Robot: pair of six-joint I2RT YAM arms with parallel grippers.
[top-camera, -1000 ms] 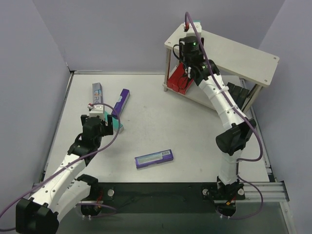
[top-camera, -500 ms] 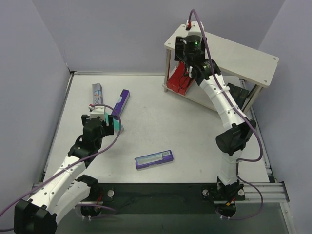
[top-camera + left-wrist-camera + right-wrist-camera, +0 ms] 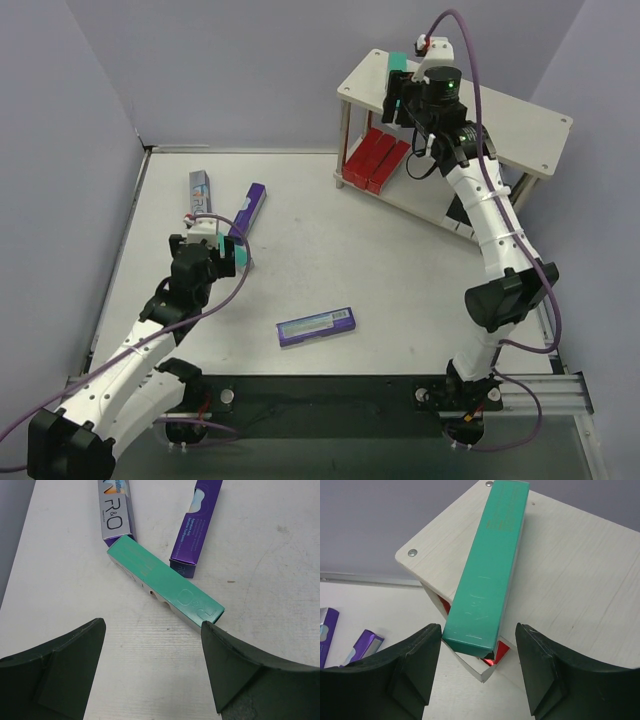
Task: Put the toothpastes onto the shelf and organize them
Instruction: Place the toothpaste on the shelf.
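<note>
Red cartons [image 3: 375, 160] sit on the shelf's [image 3: 500, 115] lower board, and we see a teal carton [image 3: 487, 570] on its top board. Four cartons [image 3: 316, 326] wait on the worktop [image 3: 400, 280], away from the shelf. Both jaws are open and empty.

Plain lavender-grey walls [image 3: 250, 70] around a white tabletop [image 3: 330, 260] with a black near edge, under even light.

Lab robot cell: plain walls [image 3: 250, 70] enclosing table [image 3: 300, 260].
</note>
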